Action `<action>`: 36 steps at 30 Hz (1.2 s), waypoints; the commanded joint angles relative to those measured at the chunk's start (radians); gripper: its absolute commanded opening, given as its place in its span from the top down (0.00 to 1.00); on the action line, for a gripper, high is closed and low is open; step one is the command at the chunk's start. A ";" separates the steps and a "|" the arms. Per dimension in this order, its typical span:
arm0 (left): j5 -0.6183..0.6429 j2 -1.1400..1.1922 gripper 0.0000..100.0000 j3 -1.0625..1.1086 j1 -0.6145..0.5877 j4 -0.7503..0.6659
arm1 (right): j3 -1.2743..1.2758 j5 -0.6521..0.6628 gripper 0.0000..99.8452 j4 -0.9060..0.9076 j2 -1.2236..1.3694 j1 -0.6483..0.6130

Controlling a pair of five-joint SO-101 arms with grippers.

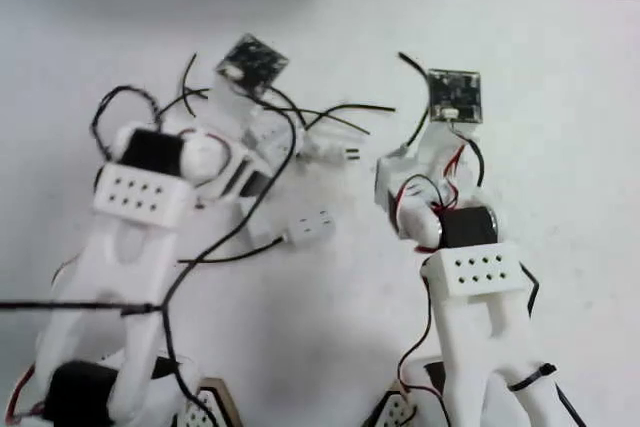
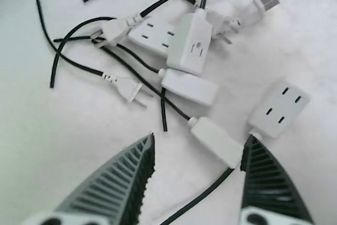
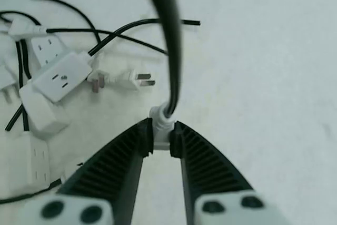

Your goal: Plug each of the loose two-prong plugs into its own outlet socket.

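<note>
The right hand (image 3: 161, 129) pinches a plug (image 3: 159, 113) tight, and the socket block (image 1: 312, 227) lies to its left, nearer the wide-open left hand (image 2: 199, 139)

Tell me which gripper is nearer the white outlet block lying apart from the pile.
Left. The left gripper hangs open right beside the outlet block, which lies just outside its jaws. The right gripper, shut on a plug, sits farther off.

Loose white two-prong plug (image 2: 125, 87) lies flat near white outlet sockets (image 2: 279, 109), unplugged, black-corded
</note>
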 commanded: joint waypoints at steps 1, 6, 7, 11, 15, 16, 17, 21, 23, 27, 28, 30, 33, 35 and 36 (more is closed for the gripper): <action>0.011 -0.163 0.74 0.126 -0.076 -0.055 | -0.051 0.031 0.98 0.048 -0.028 -0.101; 0.012 -0.400 0.73 0.381 -0.214 -0.192 | -0.048 0.023 0.98 0.093 -0.024 -0.222; 0.012 -0.441 0.73 0.427 -0.237 -0.215 | -0.044 0.023 0.98 0.088 -0.019 -0.232; 0.012 -0.559 0.73 0.578 -0.308 -0.278 | 0.009 0.029 0.98 0.021 -0.019 -0.275; 0.012 -0.602 0.73 0.689 -0.344 -0.325 | 0.098 0.064 0.98 -0.067 -0.018 -0.321; 0.012 -0.605 0.73 0.712 -0.351 -0.341 | 0.120 0.094 0.98 -0.084 -0.018 -0.328; 0.012 -0.607 0.73 0.736 -0.352 -0.359 | 0.137 0.117 0.98 -0.099 -0.018 -0.331; 0.011 -0.608 0.73 0.833 -0.352 -0.436 | 0.207 0.152 0.98 -0.179 -0.018 -0.332; 0.006 -0.610 0.73 0.870 -0.352 -0.466 | 0.242 0.152 0.98 -0.228 -0.018 -0.332; 0.005 -0.611 0.73 0.910 -0.352 -0.493 | 0.315 0.153 0.98 -0.321 -0.018 -0.332; 0.005 -0.611 0.73 0.911 -0.352 -0.493 | 0.327 0.163 0.98 -0.337 -0.018 -0.331; 0.005 -0.611 0.73 0.913 -0.352 -0.491 | 0.345 0.196 0.98 -0.357 -0.018 -0.326; 0.005 -0.611 0.73 0.913 -0.352 -0.488 | 0.361 0.204 0.98 -0.377 -0.018 -0.325; 0.005 -0.610 0.73 0.913 -0.352 -0.486 | 0.371 0.206 0.98 -0.398 -0.018 -0.325; 0.005 -0.610 0.73 0.913 -0.352 -0.486 | 0.377 0.207 0.98 -0.415 -0.018 -0.323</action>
